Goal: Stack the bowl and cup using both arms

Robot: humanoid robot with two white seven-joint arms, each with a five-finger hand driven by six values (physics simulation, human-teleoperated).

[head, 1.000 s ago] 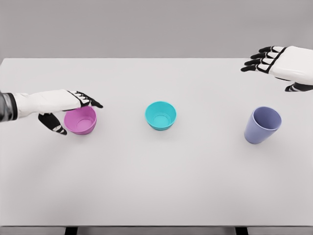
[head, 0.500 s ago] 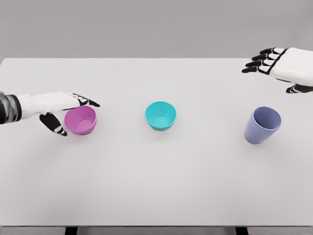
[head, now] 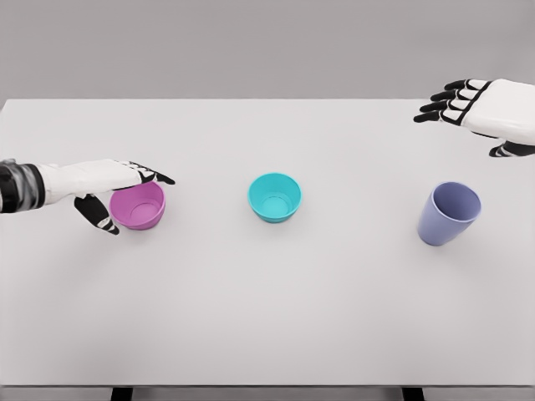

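A pink bowl [head: 140,206] stands upright on the left of the white table [head: 267,309]. My left hand [head: 125,177] is at it, open: the fingers reach over the far rim and the thumb hangs by the bowl's near left side. No firm grip shows. A teal bowl [head: 274,197] sits in the middle. A purple cup [head: 449,214] stands upright on the right. My right hand [head: 468,104] hovers open at the far right, well behind the cup, and holds nothing.
Nothing else lies on the table. Its front edge runs along the bottom of the view and its far edge meets a grey wall.
The left hand has crept a little along the pink bowl's rim, with the thumb dropping slightly lower. The right hand has stayed about where it was. Bowls and cup stay put.
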